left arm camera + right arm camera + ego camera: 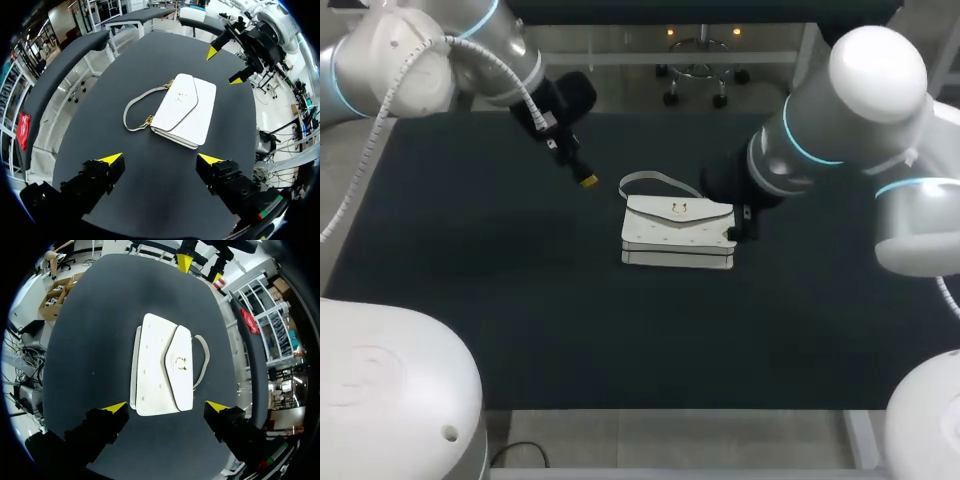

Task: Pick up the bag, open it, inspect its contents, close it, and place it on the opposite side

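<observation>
**Two Tools Held Wide Beside an Unopened Bag**

One white bag is seen lying flat near the middle of the dark counter. Its flap is shut and its strap is looped out toward eleven o'clock. The right tool is held just beside the bag at three o'clock. Its fingers are spread wide and nothing is gripped, and the bag's short end lies ahead of them, so a grasp at that end appears to be lined up. The left tool is held at the bag's ten o'clock, also wide and empty, apart from the strap. This is probably so that the flap can be reached once the bag is steadied. The bag is judged not yet picked up, with opening, inspection, closing and transfer all left to be done.
</observation>
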`<state>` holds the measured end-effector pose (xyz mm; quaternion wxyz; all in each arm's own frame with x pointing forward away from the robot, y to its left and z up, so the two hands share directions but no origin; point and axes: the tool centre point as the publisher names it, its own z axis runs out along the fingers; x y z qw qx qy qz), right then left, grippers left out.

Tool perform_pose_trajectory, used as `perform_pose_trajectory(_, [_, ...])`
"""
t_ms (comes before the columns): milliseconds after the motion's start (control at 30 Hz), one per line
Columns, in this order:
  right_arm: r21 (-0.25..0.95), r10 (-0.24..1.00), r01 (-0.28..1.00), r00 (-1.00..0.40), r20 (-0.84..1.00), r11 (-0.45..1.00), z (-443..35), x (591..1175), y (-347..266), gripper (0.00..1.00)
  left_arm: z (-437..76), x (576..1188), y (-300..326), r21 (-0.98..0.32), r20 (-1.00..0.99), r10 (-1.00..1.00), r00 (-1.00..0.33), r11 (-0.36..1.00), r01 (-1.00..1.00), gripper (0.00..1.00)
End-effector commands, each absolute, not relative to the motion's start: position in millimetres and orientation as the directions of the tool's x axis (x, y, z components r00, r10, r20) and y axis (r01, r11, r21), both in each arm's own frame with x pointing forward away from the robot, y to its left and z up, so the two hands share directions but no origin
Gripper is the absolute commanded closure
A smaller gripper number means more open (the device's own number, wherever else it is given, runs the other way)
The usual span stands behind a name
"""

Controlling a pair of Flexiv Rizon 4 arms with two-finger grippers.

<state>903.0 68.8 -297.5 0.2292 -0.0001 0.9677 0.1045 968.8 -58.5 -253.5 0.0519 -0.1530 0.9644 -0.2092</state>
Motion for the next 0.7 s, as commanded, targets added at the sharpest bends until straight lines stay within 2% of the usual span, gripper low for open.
perform_pose_trajectory(33, [0.224,0.049,-0.062,-0.888,-0.457,0.973,-305.5,893.5,64.1,0.0,-255.2,968.8,-59.7,-0.419,-0.254,0.043,-0.966,0.896,0.15,0.0])
perform_pose_trajectory(200, [0.223,0.046,-0.066,-0.884,-0.465,0.973,-315.2,888.9,69.8,0.0,-251.7,975.4,-71.8,-0.375,-0.289,0.112,-0.951,0.9,0.22,0.0])
perform_pose_trajectory(567, [0.128,0.051,-0.022,-0.839,-0.541,0.992,-327.6,885.6,86.6,0.0,-251.7,975.4,-71.8,-0.375,-0.289,0.112,-0.951,0.9,0.22,0.0])
perform_pose_trajectory(700, [0.116,0.059,-0.007,-0.827,-0.559,0.993,-330.8,888.4,93.5,0.0,-254.2,974.9,-76.6,-0.401,-0.33,0.159,-0.931,0.869,0.291,0.0])
